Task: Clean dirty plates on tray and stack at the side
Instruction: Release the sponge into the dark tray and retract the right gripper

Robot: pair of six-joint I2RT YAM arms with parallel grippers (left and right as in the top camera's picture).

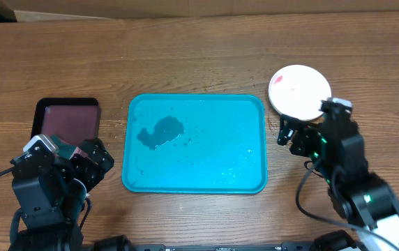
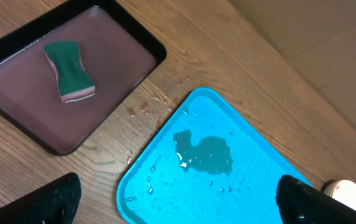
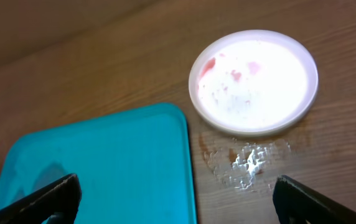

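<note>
Tray: the turquoise tray (image 1: 255, 104) lies flat in the middle of the tabletop (image 1: 185, 56), long side running from 9 to 3 o'clock. No plate lies on it.
Water on tray: a dark puddle (image 1: 160, 132) sits in its 9 o'clock half, and small droplets are scattered toward 4 o'clock.
White plate: the white plate (image 1: 299, 90) rests on the tabletop at 2 o'clock from the tray, just beside that corner and apart from it. It is the only plate in view, and whether another lies beneath it cannot be told.
Smears: reddish marks (image 3: 212, 64) show on the plate's face, toward its 10 o'clock rim in the right wrist view.
Wet patch: a glistening splash (image 3: 246, 162) lies on the wood just beside the plate, on the side toward the right hand.
Maroon tray: a smaller black-rimmed tray (image 1: 67, 104) sits at 9 o'clock from the turquoise one, apart from it.
Sponge: a green-topped sponge (image 2: 70, 70) with a pale pink underside lies inside the maroon tray.
Droplets: small drops (image 2: 159, 99) dot the wood between the two trays.
Left hand: the left hand (image 1: 93, 159) hangs at 8 o'clock from the turquoise tray, over the maroon tray's near corner. Its fingers (image 2: 56, 200) are spread wide with nothing between them.
Right hand: the right hand (image 1: 310, 122) is at 3 o'clock from the turquoise tray, at the plate's 6 o'clock edge. Its fingers (image 3: 47, 200) stand wide apart and hold nothing.
</note>
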